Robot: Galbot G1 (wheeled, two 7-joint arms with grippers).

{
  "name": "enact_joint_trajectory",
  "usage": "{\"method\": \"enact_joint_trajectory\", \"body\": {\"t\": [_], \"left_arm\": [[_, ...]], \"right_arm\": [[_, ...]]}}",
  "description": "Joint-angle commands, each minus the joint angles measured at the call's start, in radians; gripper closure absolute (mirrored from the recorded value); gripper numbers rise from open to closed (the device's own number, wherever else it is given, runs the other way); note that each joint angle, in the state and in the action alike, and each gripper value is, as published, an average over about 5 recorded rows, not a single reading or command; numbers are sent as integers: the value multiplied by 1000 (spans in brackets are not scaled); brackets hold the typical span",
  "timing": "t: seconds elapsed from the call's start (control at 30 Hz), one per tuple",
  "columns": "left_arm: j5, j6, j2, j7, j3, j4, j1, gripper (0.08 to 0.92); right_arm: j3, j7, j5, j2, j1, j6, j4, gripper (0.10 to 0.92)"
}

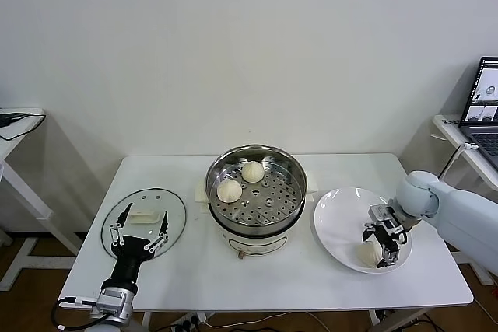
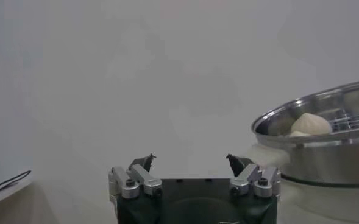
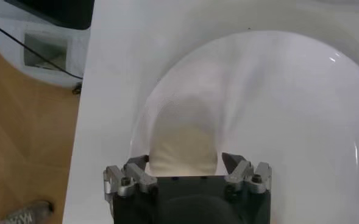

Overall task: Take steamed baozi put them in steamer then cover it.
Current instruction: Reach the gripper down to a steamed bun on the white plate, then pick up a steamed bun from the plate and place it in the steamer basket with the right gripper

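At the far left, the left gripper [image 1: 140, 231] hangs idle over the glass lid [image 1: 177, 211] lying flat on the desk [image 1: 272, 289], its jaws spread wide and holding nothing. In the middle sits the steamer [image 1: 292, 172], uncovered, with two steamed baozi on its perforated tray: one toward the left side [image 1: 229, 190] and one farther back [image 1: 252, 172]. To the right, on the white plate [image 1: 334, 219], the right gripper [image 1: 380, 249] is down over a third bun [image 1: 368, 253], its jaws straddling the bun's sides; they do not yet press on it.

The bun looks soft, light and easily dented, so a gentle hold across its widest part, low on the flanks, seems wise; squeezing the pleated top would likely mar it. The plate's raised rim lies close to the desk's right edge, so lifting straight up comes first. Open tray room remains at the steamer's front and right, though its tall steel wall must be cleared.
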Motion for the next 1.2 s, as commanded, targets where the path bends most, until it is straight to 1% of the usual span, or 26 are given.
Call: {"method": "enact_joint_trajectory", "body": {"t": [0.03,0.13,0.2,0.4,0.53,0.67,0.77,0.93,1.1,1.2], "left_arm": [[0,-1,0,1,0,5,-1,177],[0,-1,0,1,0,6,-2,177],[0,-1,0,0,0,6,-2,177],[0,0,1,-1,0,3,-3,177],[0,0,1,-1,3,1,-3,177],[0,2,2,-1,8,-5,-3,177],[1,4,4,-2,11,-8,-2,177],[5,5,6,-2,13,-12,-3,177],[4,9,8,-1,11,-20,-2,177],[4,8,9,-1,8,-19,-3,177]], "right_arm": [[14,-2,-4,3,-10,1,-4,303],[21,-1,-2,3,-11,2,-5,341],[26,-2,1,1,-11,2,-4,352],[43,-9,51,-25,26,-4,12,357],[9,-16,118,-53,157,-8,28,355],[-57,-24,188,-54,372,4,34,355],[-131,-29,194,-27,535,64,35,355],[-249,-22,173,48,759,214,52,355],[-339,44,117,136,872,395,114,351],[-382,58,77,190,912,466,166,342]]}}
